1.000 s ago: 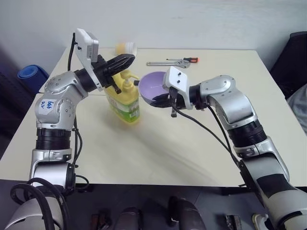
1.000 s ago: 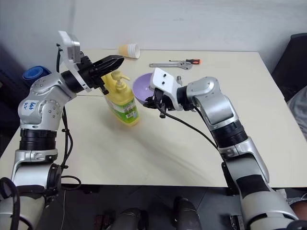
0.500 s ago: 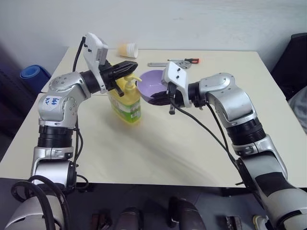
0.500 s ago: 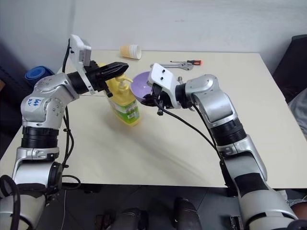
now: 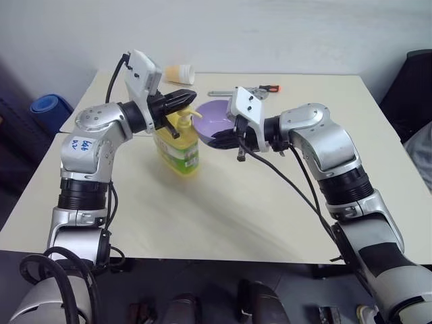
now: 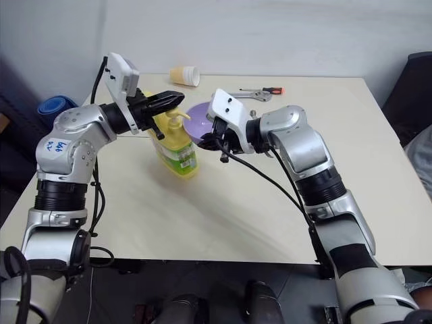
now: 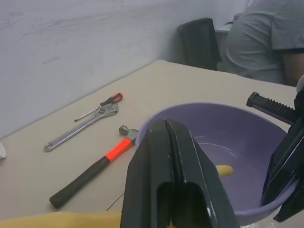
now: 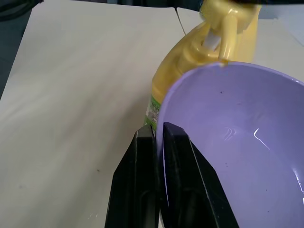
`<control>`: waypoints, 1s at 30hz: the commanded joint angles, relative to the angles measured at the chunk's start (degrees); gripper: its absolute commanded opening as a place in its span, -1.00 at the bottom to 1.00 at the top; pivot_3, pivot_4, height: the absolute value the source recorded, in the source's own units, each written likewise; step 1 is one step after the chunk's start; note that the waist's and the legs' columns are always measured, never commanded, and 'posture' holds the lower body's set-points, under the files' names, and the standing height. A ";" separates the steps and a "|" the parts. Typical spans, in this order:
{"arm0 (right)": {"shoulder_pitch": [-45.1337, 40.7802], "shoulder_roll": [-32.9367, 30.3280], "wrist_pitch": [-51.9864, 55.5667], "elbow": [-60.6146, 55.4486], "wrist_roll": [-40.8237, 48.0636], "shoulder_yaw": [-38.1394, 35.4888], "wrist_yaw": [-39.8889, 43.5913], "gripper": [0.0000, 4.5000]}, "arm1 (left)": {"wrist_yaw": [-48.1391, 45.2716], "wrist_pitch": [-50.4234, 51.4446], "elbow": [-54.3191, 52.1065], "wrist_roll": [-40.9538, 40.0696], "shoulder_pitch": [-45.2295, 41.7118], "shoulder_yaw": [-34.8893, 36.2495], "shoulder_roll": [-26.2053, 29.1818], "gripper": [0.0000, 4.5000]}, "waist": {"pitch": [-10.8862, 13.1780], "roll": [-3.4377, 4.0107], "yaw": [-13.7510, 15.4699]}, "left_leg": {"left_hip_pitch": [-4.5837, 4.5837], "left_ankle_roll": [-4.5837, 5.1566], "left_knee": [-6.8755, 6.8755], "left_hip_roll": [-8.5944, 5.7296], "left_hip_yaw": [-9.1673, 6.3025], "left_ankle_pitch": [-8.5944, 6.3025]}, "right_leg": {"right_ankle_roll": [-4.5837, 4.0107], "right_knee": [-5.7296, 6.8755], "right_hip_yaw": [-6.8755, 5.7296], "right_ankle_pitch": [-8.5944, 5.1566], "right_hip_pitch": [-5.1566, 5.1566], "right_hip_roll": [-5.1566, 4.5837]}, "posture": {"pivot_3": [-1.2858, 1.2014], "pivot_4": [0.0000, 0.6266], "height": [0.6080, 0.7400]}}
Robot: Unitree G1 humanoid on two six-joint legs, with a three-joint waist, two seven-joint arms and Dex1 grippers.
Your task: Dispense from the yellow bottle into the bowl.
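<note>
We see the yellow bottle [image 5: 177,143] standing upright on the beige table [image 5: 256,202], a little left of the centre of the head view, with its green-and-white label facing us. Its pump spout [image 8: 227,35] reaches over the rim of the bowl [image 5: 214,119], and the tip seems to touch the rim or to sit just above it; we cannot tell which.

The bowl is lavender and is lifted off the table, tilted, just to the right of the bottle. The right gripper [image 8: 153,137] is clenched on the bowl rim, one finger outside the wall and one inside.

The left gripper [image 5: 181,97] is at the upper left of the frame, directly above the pump head. Its two black fingers [image 7: 176,156] are pressed together with nothing between them. We cannot tell if they already rest on the pump.

Inside the bowl we see only a thin shine of light.

At the upper centre of the table lie a wrench [image 5: 229,91] and a screwdriver with a red handle [image 5: 267,88], close together. A hammer with an orange and black handle [image 7: 93,173] lies near them, behind the bowl. A small pale yellow cup [image 5: 181,73] lies on its side at the far edge of the table. A person in a grey shirt [image 7: 263,38] sits beyond the table.
</note>
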 commanded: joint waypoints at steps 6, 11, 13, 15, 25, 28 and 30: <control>-0.70 -0.17 0.21 -2.83 1.69 -1.53 -0.14 -1.00 | 0.76 4.95 3.69 2.77 3.63 -2.89 -0.04 -1.00 | 0.00 0.00 0.00 | 0.04 -0.01 0.00 0.00 0.02 -0.01 | 0.00 0.04 0.12 0.00 0.00 -0.02 | 0.03 -0.52 1.00; -0.31 -0.47 0.67 -3.37 2.09 -1.73 -0.52 -1.00 | 0.46 4.73 4.37 3.65 4.28 -3.91 0.15 -1.00 | -0.01 0.01 -0.03 | 0.04 -0.01 0.00 0.00 0.02 -0.01 | 0.00 0.04 0.25 0.00 0.00 -0.01 | 0.03 -0.52 1.00; -0.19 -0.54 0.92 -3.65 2.21 -1.86 -0.63 -1.00 | 0.68 4.30 4.86 3.73 4.55 -3.84 -0.18 -1.00 | -0.01 0.00 -0.03 | 0.05 -0.02 0.00 0.00 0.02 -0.01 | 0.00 0.04 0.33 0.00 0.00 -0.01 | 0.03 -0.52 1.00; 0.00 -0.64 1.26 -4.04 2.44 -1.97 -0.74 -1.00 | 0.57 4.75 4.96 3.41 4.92 -3.84 -0.45 -1.00 | -0.05 0.00 -0.02 | 0.05 -0.01 0.00 0.00 0.02 -0.01 | 0.00 0.04 0.41 0.00 0.00 -0.01 | 0.03 -0.52 1.00; 0.37 -0.57 2.12 -4.86 2.88 -1.90 -0.83 -1.00 | 0.03 5.11 5.39 3.39 5.25 -3.68 -0.24 -1.00 | -0.22 0.00 -0.04 | 0.09 -0.02 -0.04 0.01 0.06 -0.01 | 0.00 0.03 0.52 0.00 0.00 -0.01 | 0.03 -0.52 1.00; 0.40 -0.55 2.17 -4.92 2.92 -1.87 -0.80 -1.00 | 0.04 4.48 5.83 3.91 5.46 -3.86 -0.20 -1.00 | -0.23 0.00 -0.06 | 0.10 -0.03 -0.04 0.01 0.06 -0.02 | 0.00 0.04 0.53 0.00 0.00 -0.01 | 0.03 -0.52 1.00; 0.43 -0.59 2.13 -4.90 2.89 -1.90 -0.88 -1.00 | 0.14 3.92 5.43 2.90 5.19 -2.81 -0.85 -1.00 | -0.23 0.00 -0.06 | 0.11 -0.03 -0.05 0.01 0.06 -0.02 | 0.00 0.03 0.54 0.00 0.00 -0.01 | 0.03 -0.52 1.00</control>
